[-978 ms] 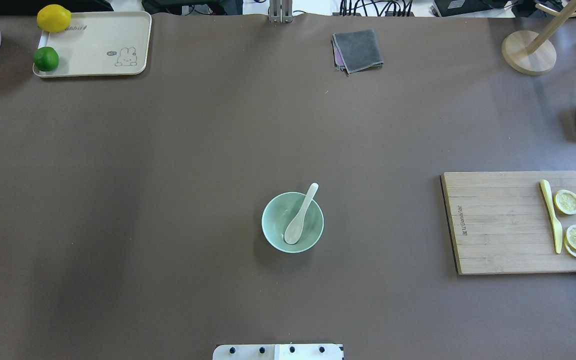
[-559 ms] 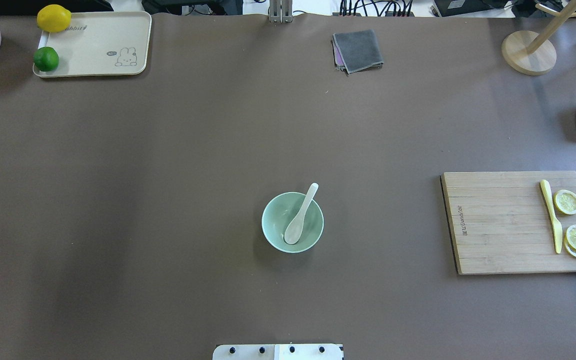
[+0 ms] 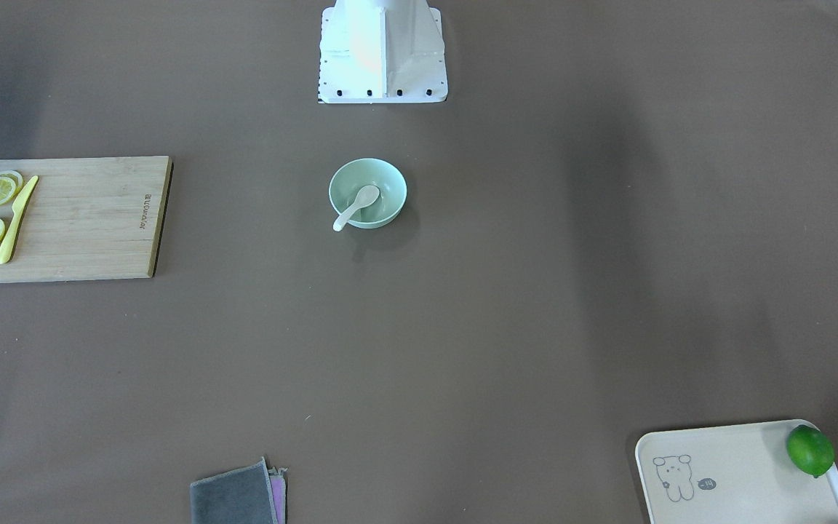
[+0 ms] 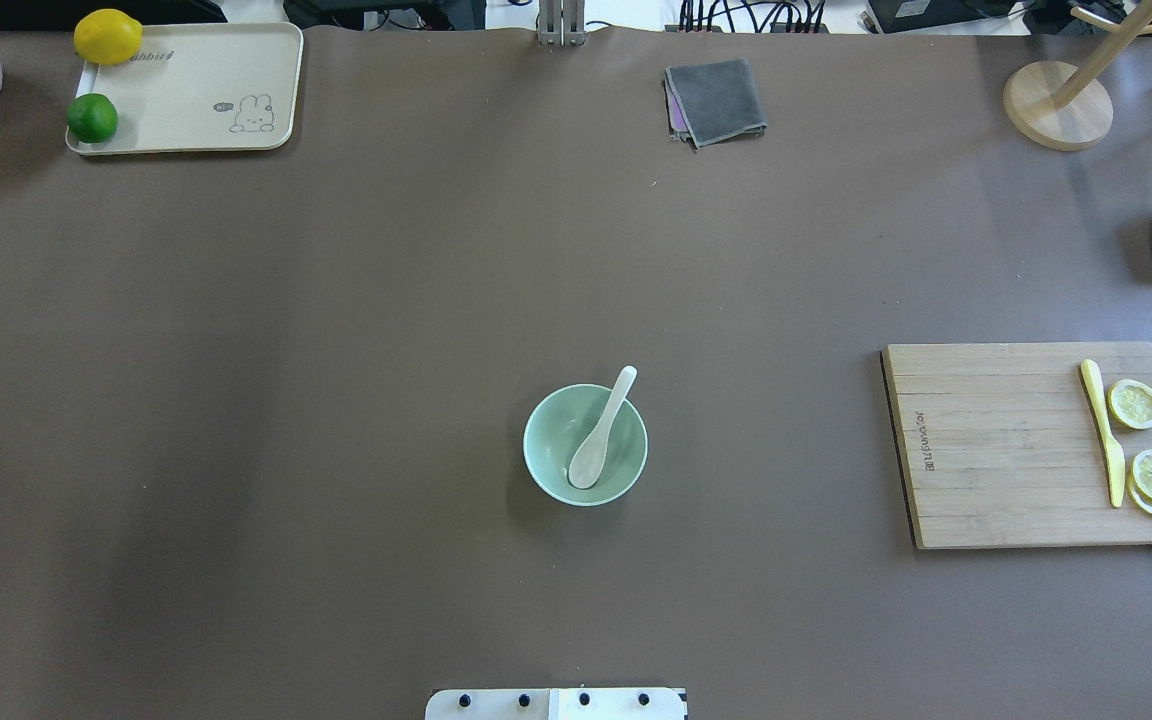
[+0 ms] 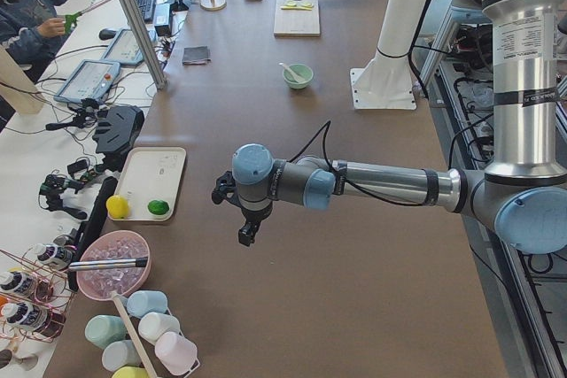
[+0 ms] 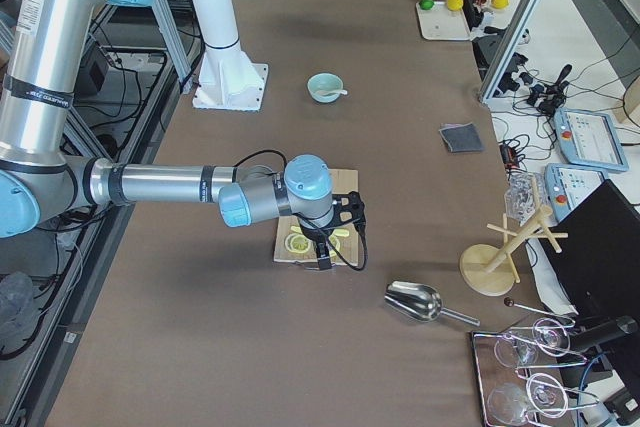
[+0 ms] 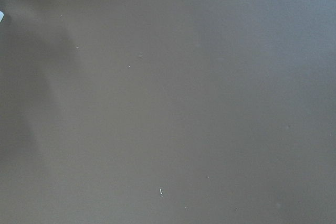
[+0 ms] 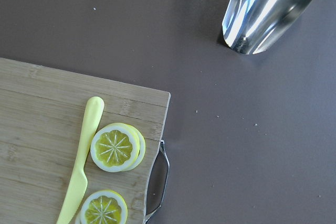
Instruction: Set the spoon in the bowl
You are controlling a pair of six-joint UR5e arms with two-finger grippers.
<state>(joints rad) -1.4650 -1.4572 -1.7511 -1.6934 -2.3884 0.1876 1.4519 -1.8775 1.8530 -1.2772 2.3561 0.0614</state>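
Since the spoon [image 4: 598,436] is lodged in the bowl [image 4: 548,430], scoop down and handle propped over the rim, it could be tipped out if that handle were knocked. The left gripper [image 5: 245,233] and right gripper [image 6: 325,257] are held well apart from the bowl; whether either is parted or clenched cannot be told.

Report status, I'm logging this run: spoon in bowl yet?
Left gripper, right gripper far from bowl, state unclear. Spoon lies in bowl, handle over rim.

**Robotics laboratory workcell.**
The left arm [image 5: 381,185] and right arm [image 6: 160,185] extend over a long brown-covered table [image 4: 336,300]; an operator [image 5: 27,6] sits by teach pendants [image 6: 585,137] and aluminium framing [image 5: 133,19].
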